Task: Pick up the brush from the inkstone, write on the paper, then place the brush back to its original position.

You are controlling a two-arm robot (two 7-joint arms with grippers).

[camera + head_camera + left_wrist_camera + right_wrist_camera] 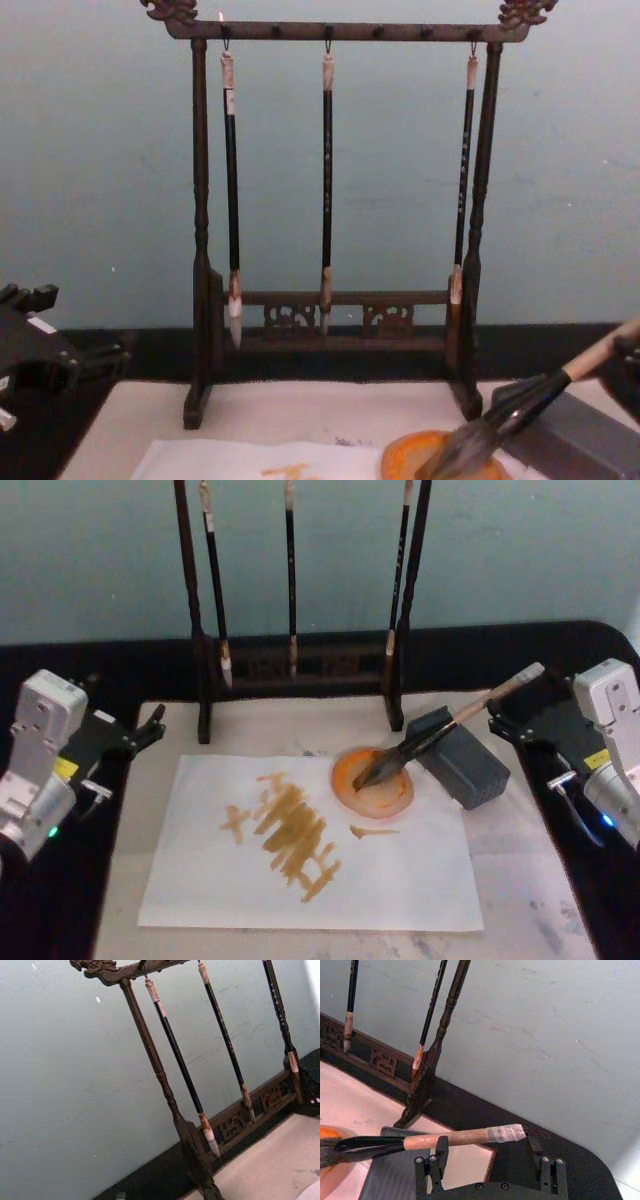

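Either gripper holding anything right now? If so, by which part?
Nothing held. The brush lies on the grey block, bristles in the orange dish; right gripper is open by its handle end; left gripper parked left.

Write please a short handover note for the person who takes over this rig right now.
Left hand: parked at the far left.
Right hand: open, empty, beside the handle's end.
Large beige-handled calligraphy brush: handle on the dark grey block, bristles in the round orange dish.
Thin white paper sheet: carries yellow-brown strokes.
Done, it seems: writing, brush put back. Left: perhaps only retracting the right hand.
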